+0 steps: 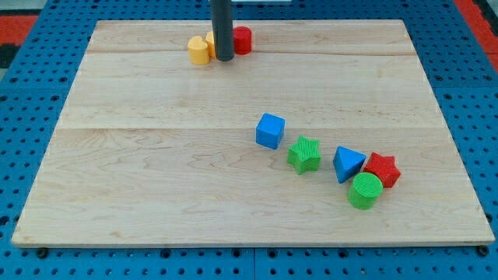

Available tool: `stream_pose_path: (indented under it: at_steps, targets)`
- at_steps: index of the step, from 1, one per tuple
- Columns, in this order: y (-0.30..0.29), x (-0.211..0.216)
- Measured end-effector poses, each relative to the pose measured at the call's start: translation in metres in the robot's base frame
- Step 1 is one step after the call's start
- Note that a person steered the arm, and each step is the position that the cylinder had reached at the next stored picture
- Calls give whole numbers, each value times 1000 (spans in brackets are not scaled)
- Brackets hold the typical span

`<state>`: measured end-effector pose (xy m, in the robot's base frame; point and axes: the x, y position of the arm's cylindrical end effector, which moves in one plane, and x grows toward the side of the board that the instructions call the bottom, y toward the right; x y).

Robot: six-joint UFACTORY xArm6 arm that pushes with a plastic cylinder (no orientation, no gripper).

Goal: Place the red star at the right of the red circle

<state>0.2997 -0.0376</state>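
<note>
The red star (383, 169) lies near the board's lower right, touching a green circle (365, 190) and next to a blue triangle (348, 164). The red circle (243, 40) sits at the view's top, just right of my rod. My tip (223, 58) rests on the board between the red circle and a yellow block (199, 50), close to both. A second yellow block (210, 40) is partly hidden behind the rod. The tip is far up and left of the red star.
A blue cube (270, 130) and a green star (304, 153) lie in the board's middle right. The wooden board (156, 171) sits on a blue pegboard surface (31, 117).
</note>
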Motion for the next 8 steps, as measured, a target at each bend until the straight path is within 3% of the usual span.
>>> stream_pose_path:
  at_steps: [2,3,4,5,6,7,8]
  targets:
    - [200,80]
    - [282,156]
    - [265,239]
    - [238,247]
    - [169,234]
    - [160,202]
    - [223,200]
